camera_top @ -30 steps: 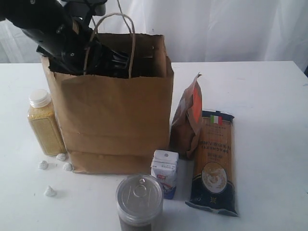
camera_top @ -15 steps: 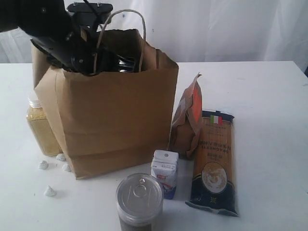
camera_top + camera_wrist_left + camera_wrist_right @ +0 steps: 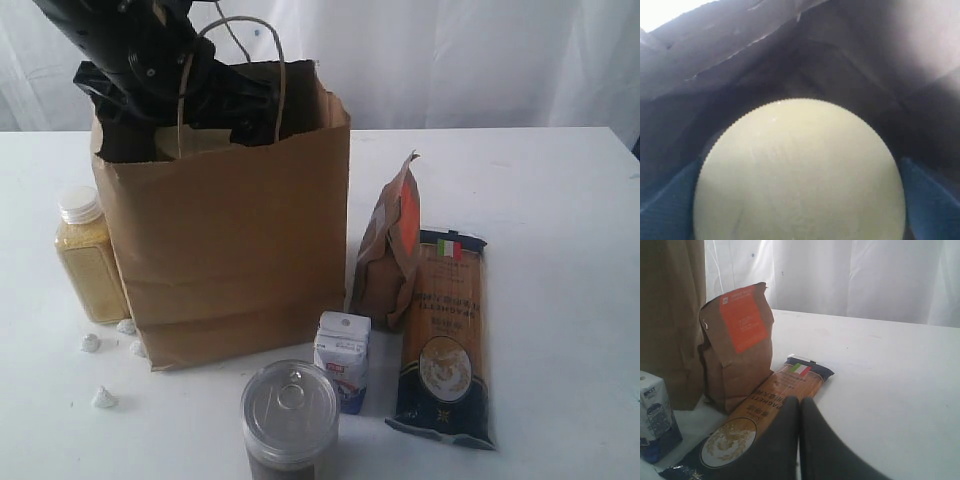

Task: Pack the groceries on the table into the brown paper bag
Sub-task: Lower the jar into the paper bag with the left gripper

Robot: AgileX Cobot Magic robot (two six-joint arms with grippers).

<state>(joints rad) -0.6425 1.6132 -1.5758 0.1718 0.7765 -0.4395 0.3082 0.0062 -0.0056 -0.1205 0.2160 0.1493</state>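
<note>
Exterior: L arm reaches down thru the mouth of the tall brown kraft paper bag, its working end hidden below the ragged rim. Half a sec ago the bag leaned over and hid part of the yellow-grain bottle w/ white cap. Now it stands square again, w/ the bottle in full view beside it. So the arm drags the paper as it moves, but nothing tipped. Unmoved, outside the bag and away from that arm: silver-topped can, small white-blue carton, brown orange-labelled pouch, dark-blue spaghetti packet, all on the flat white tabletop.

L wrist: left gripper is inside the bag, jaws spread wide, blue pads either side of the yellow-lidded clear jar directly beneath it. Whether the pads touch the lid — can't tell. My read: jar delivered, five items to go.

R wrist: right gripper is pinched closed and empty — spaghetti packet just ahead of its tips, pouch beyond that.
</note>
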